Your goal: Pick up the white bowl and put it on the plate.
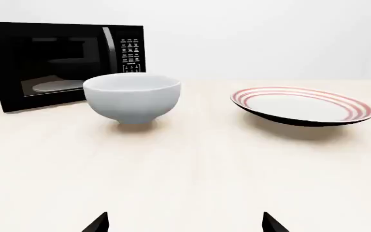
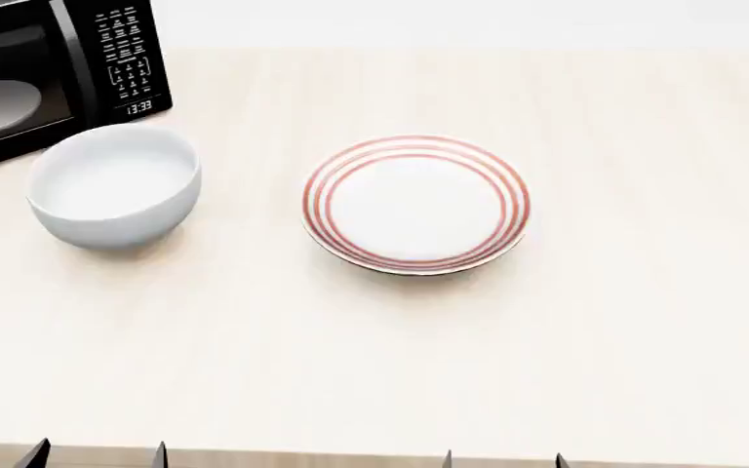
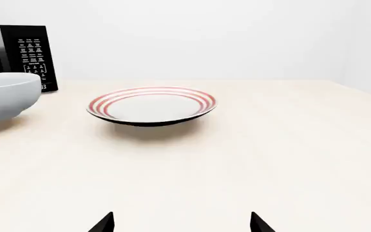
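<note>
White bowl (image 2: pixel 114 195) upright on light wooden table (image 2: pixel 479 351), at 9 o'clock of plate (image 2: pixel 416 203), well apart. Black microwave (image 2: pixel 50 68) just beyond bowl, at its 11 o'clock. Plate bare, at table centre. Left gripper (image 2: pixel 98 456) at 6 o'clock of bowl, fingertips spread wide, holding nothing. Right gripper (image 2: pixel 505 460) at 6 o'clock of plate, likewise spread, empty. Both near table's front edge.

Plain white bowl (image 2: pixel 114 185), white plate (image 2: pixel 415 205) with 3 red rings, black microwave (image 2: pixel 36 68), pale wood-grain table (image 2: pixel 479 370)
</note>
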`<state>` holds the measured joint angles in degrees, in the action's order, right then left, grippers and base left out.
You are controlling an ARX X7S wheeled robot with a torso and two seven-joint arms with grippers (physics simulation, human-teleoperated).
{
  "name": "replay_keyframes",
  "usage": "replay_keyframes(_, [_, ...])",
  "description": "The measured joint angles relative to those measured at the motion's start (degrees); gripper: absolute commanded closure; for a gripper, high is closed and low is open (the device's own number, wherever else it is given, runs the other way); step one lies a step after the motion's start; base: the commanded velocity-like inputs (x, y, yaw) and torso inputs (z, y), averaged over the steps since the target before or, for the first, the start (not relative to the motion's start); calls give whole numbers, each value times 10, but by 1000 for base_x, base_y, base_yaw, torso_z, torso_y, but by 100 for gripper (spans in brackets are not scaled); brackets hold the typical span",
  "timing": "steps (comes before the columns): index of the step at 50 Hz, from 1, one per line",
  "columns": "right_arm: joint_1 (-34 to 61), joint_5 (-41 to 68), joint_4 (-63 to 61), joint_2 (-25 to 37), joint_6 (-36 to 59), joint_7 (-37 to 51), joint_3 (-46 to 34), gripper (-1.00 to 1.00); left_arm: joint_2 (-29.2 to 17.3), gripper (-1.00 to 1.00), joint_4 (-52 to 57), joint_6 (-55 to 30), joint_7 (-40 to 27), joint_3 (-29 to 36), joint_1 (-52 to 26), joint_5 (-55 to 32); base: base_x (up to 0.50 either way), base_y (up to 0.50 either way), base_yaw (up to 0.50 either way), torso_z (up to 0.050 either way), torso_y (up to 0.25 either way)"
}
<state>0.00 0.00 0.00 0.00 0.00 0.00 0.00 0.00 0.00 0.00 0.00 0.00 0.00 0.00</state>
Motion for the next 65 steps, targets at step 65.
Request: replay_keyframes(65, [-102,4,-358,76,122,103,-70,-100,-83,-100,379,-30,-99,68,121,61,0,0,0,0,0])
